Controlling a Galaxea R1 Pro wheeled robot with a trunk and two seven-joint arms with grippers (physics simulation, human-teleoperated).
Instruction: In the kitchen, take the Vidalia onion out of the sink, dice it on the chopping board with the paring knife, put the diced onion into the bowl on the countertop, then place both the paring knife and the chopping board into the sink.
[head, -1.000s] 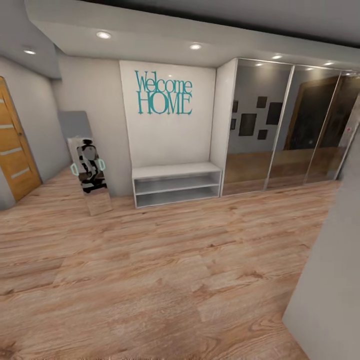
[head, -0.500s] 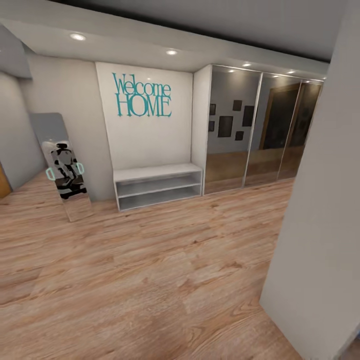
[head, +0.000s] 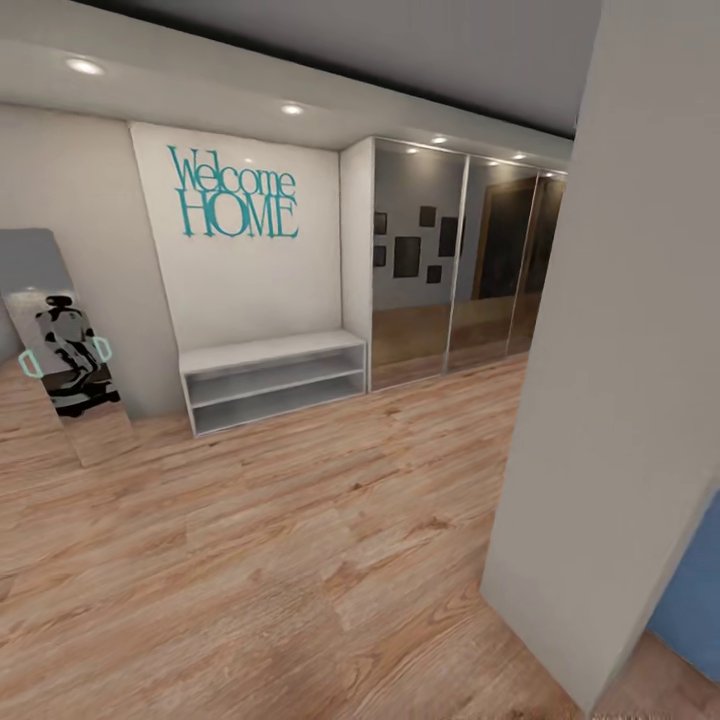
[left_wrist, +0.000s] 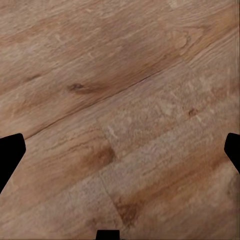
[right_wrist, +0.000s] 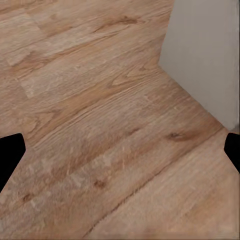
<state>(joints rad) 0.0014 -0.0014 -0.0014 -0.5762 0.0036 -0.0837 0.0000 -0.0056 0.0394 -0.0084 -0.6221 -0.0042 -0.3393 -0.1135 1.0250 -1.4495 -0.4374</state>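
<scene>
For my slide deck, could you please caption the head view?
Robot in transit: wood floor, white bench shelf under a teal "Welcome HOME" sign, leaning mirror, mirrored wardrobe.

Reflected in the leaning mirror (head: 62, 350) at left of the frame, the robot (head: 68, 355) looks black-and-white, apparently with teal gripper loops.

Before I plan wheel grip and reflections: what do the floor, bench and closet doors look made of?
Floor: wood-look planks, visible grain and seams, low sheen; possibly laminate. Bench: flat white panels, matte, likely painted board. Closet doors: mirror glass in thin pale frames, reflecting floor and wall pictures.
</scene>
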